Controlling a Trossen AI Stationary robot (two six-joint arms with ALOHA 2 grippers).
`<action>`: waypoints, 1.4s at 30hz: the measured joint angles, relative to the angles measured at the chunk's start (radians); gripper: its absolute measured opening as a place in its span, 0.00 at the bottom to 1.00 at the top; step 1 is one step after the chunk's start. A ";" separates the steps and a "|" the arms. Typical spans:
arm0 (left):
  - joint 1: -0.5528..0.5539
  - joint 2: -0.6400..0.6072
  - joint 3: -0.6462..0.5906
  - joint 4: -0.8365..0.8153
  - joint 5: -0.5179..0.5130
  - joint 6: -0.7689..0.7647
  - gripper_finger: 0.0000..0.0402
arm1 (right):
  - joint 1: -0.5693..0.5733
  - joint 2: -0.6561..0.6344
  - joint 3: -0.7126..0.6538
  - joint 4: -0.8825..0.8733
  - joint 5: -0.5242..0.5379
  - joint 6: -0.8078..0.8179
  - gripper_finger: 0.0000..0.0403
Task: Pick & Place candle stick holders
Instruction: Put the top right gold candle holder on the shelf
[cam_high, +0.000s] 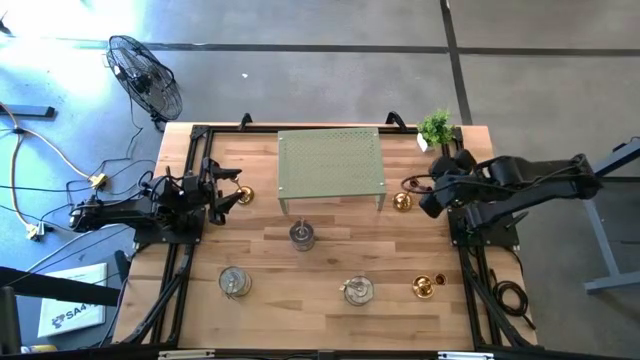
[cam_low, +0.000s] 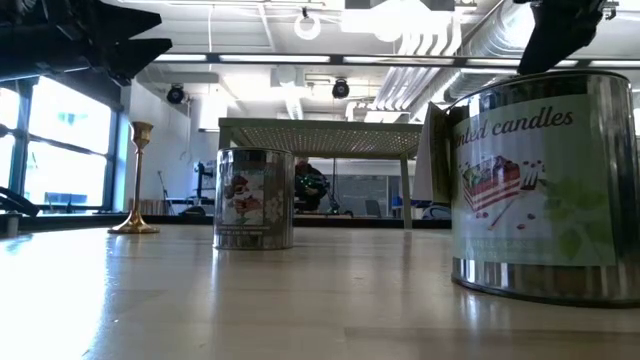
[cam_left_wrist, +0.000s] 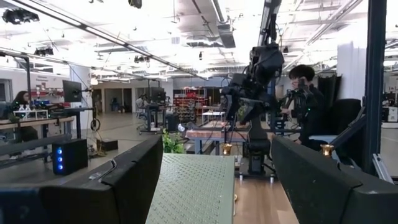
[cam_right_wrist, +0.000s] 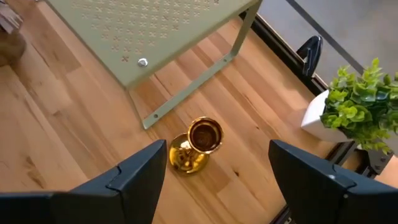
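**Brass holder framed between spread fingers**

Shelf (cam_right_wrist: 155, 31) edges run out of the right wrist view. Right gripper (cam_right_wrist: 214, 180) hangs above a gold candle holder (cam_right_wrist: 198, 146), fingers wide, apart from it. Left gripper (cam_high: 222, 195), also wide, sits beside another brass holder (cam_high: 243, 196).

On the silvery tin (cam_low: 545, 190) at the worktop's near edge, you can read "candles", with the word before it cut off. The farther tin (cam_low: 254, 198) carries a label too small to read.
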 joint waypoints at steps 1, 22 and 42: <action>0.000 0.000 0.000 0.000 -0.008 0.010 0.74 | 0.003 0.011 0.000 -0.001 -0.002 0.008 0.69; 0.000 0.000 0.000 -0.046 -0.040 0.059 0.74 | -0.088 0.162 0.000 -0.036 -0.021 0.451 0.69; 0.000 0.000 0.000 -0.046 -0.041 0.045 0.74 | -0.231 0.311 0.000 0.036 -0.134 0.320 0.69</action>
